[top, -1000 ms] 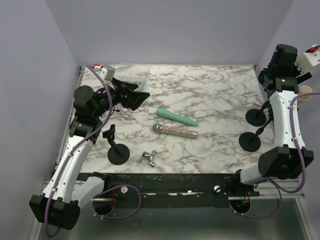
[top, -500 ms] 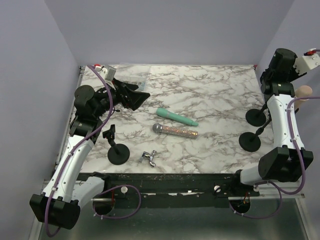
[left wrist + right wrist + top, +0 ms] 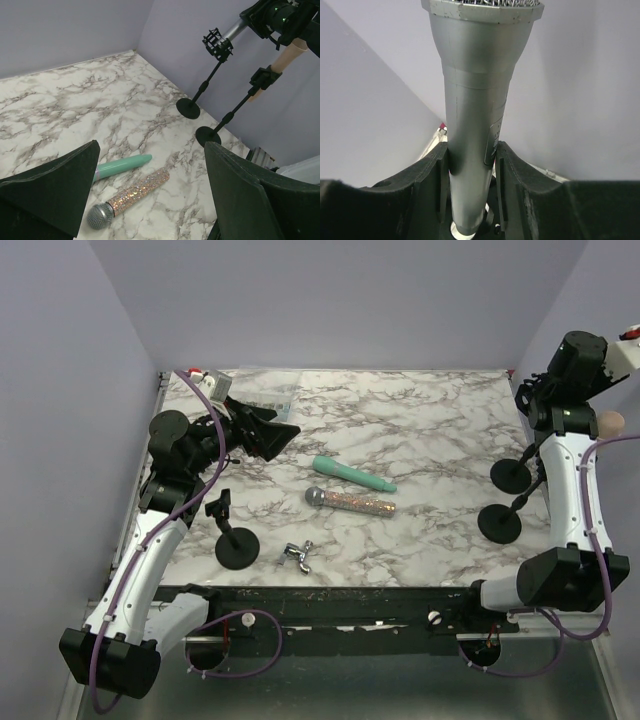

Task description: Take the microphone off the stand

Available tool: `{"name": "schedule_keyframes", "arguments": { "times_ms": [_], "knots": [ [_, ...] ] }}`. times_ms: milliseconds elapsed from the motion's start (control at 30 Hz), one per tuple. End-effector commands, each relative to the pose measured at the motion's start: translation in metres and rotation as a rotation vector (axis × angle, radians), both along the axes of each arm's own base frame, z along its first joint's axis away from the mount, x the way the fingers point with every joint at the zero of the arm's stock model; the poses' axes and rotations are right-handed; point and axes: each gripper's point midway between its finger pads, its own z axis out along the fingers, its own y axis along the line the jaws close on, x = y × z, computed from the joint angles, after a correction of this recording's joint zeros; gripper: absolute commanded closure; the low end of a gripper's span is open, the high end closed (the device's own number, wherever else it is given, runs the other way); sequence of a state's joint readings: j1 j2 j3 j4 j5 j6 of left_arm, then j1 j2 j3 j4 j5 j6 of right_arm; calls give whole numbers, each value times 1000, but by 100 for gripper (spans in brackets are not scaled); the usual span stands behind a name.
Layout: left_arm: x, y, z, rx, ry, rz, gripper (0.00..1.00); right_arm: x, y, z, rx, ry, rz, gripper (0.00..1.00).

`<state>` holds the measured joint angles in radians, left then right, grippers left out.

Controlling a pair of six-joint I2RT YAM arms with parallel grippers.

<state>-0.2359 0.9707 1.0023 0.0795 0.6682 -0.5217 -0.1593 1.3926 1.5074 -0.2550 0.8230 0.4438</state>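
Over the last second the right arm (image 3: 565,480) had swung its wrist further out to the right, carrying the silver microphone (image 3: 477,100) with it; the right gripper (image 3: 470,165) had its jaws pinching the shaft, with the head uppermost in the wrist view; that outward shift suggested the pull away from the far stand (image 3: 188,108) was under way or nearly done. Whether the tail end had cleared the clip (image 3: 217,42) could not be told; in the left wrist view the shaft ended just beside the clip, and from above the arm covered that spot. The left gripper (image 3: 283,438) had not moved, its jaws spread wide above the desk (image 3: 440,410); the teal microphone (image 3: 352,474) and the glitter microphone (image 3: 352,503) lay where they had been, mid-desk. A peach-coloured thing (image 3: 611,423) beside the right arm was cut off by the frame edge and too small to identify.
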Motion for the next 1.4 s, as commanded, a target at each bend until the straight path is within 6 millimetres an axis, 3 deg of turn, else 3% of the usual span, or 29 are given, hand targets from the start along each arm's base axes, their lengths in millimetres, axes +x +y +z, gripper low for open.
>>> {"name": "schedule_keyframes", "arguments": {
  "times_ms": [0,167,267,333,400,500,633,700,867,967,1067,1267,1367],
  "knots": [
    [-4,-2,12,-6,-27,-18,11,-15,-3,57,-67,-103,-5,78],
    [-4,-2,11,-6,-26,-18,11,-20,10,89,-81,-196,77,79],
    [-3,-2,11,-6,-25,-18,11,-19,30,111,-97,-255,216,82],
    [-3,-3,10,-4,-25,-19,11,-12,58,126,-133,-282,392,91],
    [-3,-3,10,-4,-25,-18,11,-4,102,140,-195,-301,656,99],
    [-3,-3,10,-2,-26,-18,11,-3,167,151,-274,-325,1022,99],
    [-3,-2,11,0,-32,-11,11,-17,239,143,-353,-350,1446,99],
    [-4,0,12,0,-42,-2,11,-16,267,128,-360,-315,1558,99],
    [0,6,11,12,-66,46,11,-12,356,54,-461,6,1722,99],
    [5,13,8,36,-81,101,11,-8,371,6,-399,161,1701,99],
    [11,31,8,61,-108,224,11,-21,381,-39,-355,256,1728,99],
    [22,81,6,81,-92,528,11,-65,415,-139,-430,619,1775,99],
    [24,111,3,99,-81,694,11,-93,430,-179,-492,782,1834,99]
  ]
}}
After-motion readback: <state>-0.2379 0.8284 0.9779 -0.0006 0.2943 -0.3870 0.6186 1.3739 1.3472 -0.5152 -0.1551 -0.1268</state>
